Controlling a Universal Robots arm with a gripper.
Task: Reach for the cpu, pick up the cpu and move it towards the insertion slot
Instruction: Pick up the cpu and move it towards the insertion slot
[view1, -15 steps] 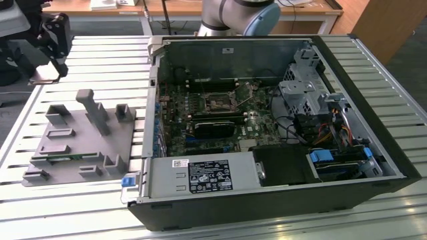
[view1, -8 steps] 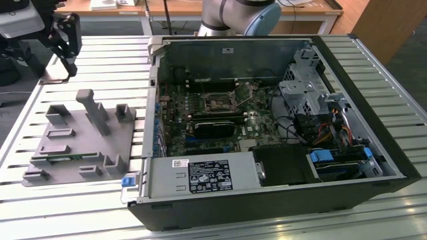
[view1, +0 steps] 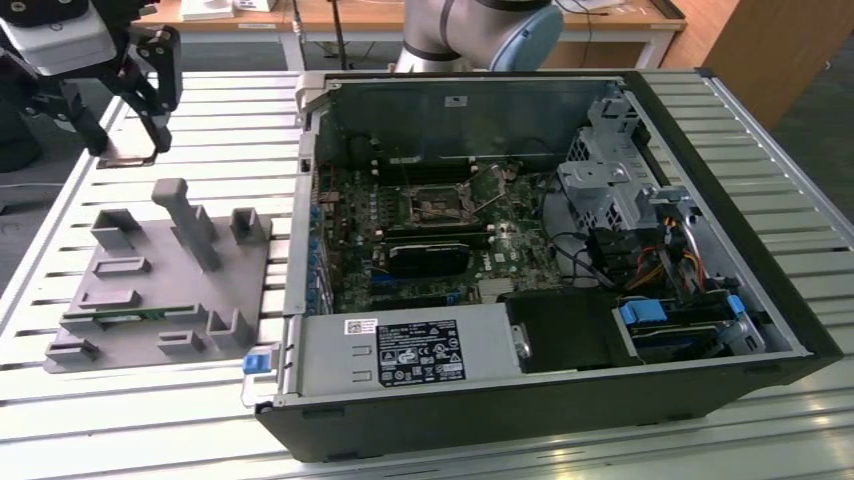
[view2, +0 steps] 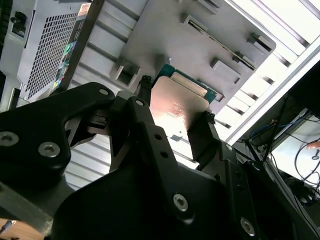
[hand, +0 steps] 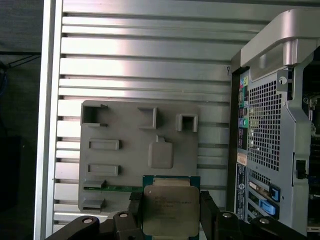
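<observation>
On the slatted metal table (view1: 160, 410), the open computer case (view1: 534, 270) lies at the exterior view's right, its insertion slot (view1: 438, 207) on the motherboard. Beside it sits the grey fixture (hand: 130, 155). Above the fixture, the gripper (hand: 171, 212) grasps the cpu (hand: 170, 207) between its fingers (view2: 202, 135).

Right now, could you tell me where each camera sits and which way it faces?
Exterior view: off the arm, above the slatted table, looking down on the open computer case and grey fixture; the tool shows.
First wrist view: on the arm, looking down past the tool holding the cpu.
Second wrist view: on the arm, looking obliquely along the fingers.
Both wrist views share the cpu.
</observation>
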